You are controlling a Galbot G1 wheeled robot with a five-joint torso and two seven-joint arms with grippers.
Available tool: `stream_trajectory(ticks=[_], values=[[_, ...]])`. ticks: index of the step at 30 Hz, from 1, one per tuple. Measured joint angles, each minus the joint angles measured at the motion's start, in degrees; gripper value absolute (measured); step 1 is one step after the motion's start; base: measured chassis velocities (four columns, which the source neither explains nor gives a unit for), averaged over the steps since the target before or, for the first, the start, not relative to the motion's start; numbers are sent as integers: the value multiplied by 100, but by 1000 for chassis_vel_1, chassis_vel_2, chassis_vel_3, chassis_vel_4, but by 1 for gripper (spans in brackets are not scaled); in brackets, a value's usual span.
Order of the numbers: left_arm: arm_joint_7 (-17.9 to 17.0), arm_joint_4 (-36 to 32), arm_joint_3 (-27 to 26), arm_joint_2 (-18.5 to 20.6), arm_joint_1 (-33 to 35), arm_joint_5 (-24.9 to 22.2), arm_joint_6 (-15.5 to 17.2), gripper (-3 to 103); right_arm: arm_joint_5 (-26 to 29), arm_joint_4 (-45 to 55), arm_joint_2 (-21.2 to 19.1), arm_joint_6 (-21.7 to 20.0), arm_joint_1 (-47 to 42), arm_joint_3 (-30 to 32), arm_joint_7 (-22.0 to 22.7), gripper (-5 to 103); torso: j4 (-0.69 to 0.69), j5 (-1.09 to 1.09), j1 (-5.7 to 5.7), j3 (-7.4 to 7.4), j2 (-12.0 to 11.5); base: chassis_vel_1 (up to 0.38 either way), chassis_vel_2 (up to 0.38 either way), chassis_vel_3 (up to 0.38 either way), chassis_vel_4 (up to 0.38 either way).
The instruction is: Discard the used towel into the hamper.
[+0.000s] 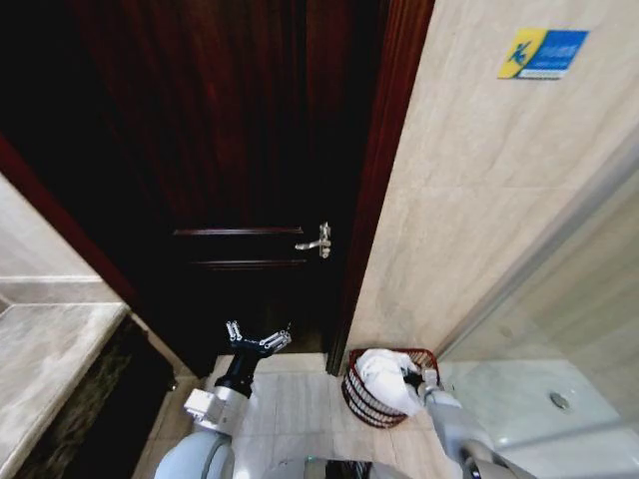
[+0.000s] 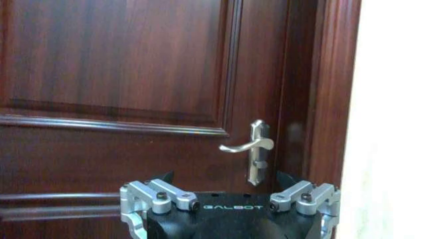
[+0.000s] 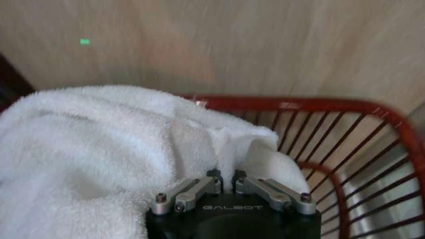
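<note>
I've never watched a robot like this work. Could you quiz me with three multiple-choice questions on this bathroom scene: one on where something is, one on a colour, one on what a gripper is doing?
1. Where is the towel?
A. Hanging on the door handle
B. Piled in the hamper
C. Spread flat on the floor

2. What colour is the hamper?
A. Dark reddish-brown
B. Bright blue
C. White

3. How is the right gripper?
A. Wide open above the floor
B. Gripping the door handle
C. Shut on a fold of towel

Answers:
1. B: the white cloth heaps inside the wire basket by the tiled wall, over its rim.
2. A: the right wrist view shows reddish rim and bars.
3. C: its fingers meet with towel pinched between them, while the left gripper hangs open facing the door, near the door handle.
</note>
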Motion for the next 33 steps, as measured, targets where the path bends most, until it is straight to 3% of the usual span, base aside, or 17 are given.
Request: stream_trajectory(ticks=[4, 6, 8, 14, 15, 17, 21, 22, 23, 24, 26, 28, 30, 33], values=[[0, 0, 0, 1, 0, 0, 0, 100, -162, -5, 29, -120, -79, 39, 162, 6, -3, -8, -6, -2, 1, -33, 32, -10, -12], [0, 0, 0, 1, 1, 0, 0, 100, -197, 86, 0, -202, -162, 39, 305, 4, -1, 1, -12, -3, 3, 37, -25, -59, 42], [0, 0, 0, 0, 2, 0, 0, 100, -190, 158, -35, -214, -200, 35, 345, 8, 0, 0, -14, -4, 4, 79, -40, -60, 41], [0, 0, 0, 1, 2, 0, 0, 100, 600, 1198, -360, -450, -756, -49, 349, 34, -5, -4, -13, -3, 5, 40, -35, -24, 22], [0, 0, 0, 1, 1, 0, 0, 100, 767, 1450, -446, -442, -872, -49, 337, 40, -2, -3, -10, -3, 4, 0, 0, 0, 0], [0, 0, 0, 1, 1, 0, 0, 100, 882, 1638, -497, -442, -957, -47, 318, 40, -3, -3, -9, -3, 5, 0, 0, 0, 0], [0, 0, 0, 1, 1, 0, 0, 100, 1440, 2483, -573, -295, -1317, 10, 209, 57, -2, 0, -8, -2, 4, 0, 0, 0, 0], [0, 0, -1, 0, 1, 1, 0, 100, 1689, 3011, -567, -325, -1570, 0, 151, 62, 4, -2, -8, -3, 3, 0, 0, 0, 0], [0, 0, 0, 0, 1, 0, 0, 100, 1873, 3582, -523, -372, -1873, -16, 73, 67, -2, -12, -9, -3, 4, 0, 0, 0, 0], [0, 0, 0, 0, 1, 0, 0, 100, 1873, 3582, -523, -372, -1873, -16, 73, 67, -2, -12, -9, -3, 4, 0, 0, 0, 0], [1, 0, 0, 0, 0, 0, 0, 100, 2048, 4520, -359, -433, -2388, -96, -32, 73, -1, -3, -9, -3, 4, 0, 0, 0, 0], [0, 0, 0, 1, 1, 0, 0, 100, 2152, 5272, -136, -559, -2880, -243, -168, 84, -5, -8, -9, -3, 4, 0, 0, 0, 0], [1, 0, 0, 1, 0, 0, 0, 100, 2097, 5487, 0, -583, -3011, -315, -230, 89, -6, -7, -10, -4, 4, 0, 0, 0, 0], [0, 0, -1, 1, 1, 1, 0, 100, 1453, 5361, 441, -506, -3011, -457, -349, 97, -1, -3, -10, -4, 4, 0, 0, 0, 0]])
